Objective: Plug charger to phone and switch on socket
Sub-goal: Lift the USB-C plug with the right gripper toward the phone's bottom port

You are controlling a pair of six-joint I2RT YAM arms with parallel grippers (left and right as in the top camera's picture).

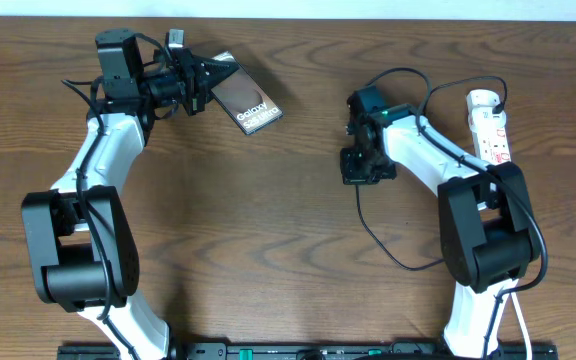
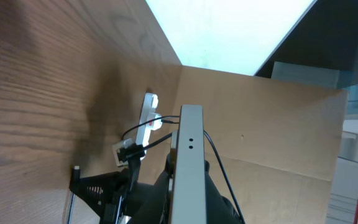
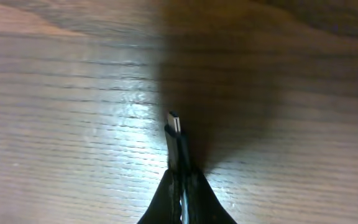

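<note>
The charger [image 3: 176, 135] sits pinched in the right pincer [image 3: 180, 179], the phone [image 1: 252, 104] in the left pincer [image 1: 208, 78].

Dark phone [image 1: 250, 106] with white Galaxy lettering sits angled, back left. White socket [image 1: 490, 125] lies back right. The thin black charger [image 1: 408, 268] loops near it, tip [image 3: 175, 123] unplugged.

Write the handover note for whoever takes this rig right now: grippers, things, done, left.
Left gripper: shut on the flat dark grey-brown phone, over the back of the wooden table, just left of centre.
Right gripper: shut on the thin black charger cable; its small connector tip sticks out past the fingers.
White power strip with red markings: far right, and the cable runs up to it.
Done: phone and connector gripped.
Left: insert the tip into the phone, then press the strip's switch; its state is unreadable.
</note>
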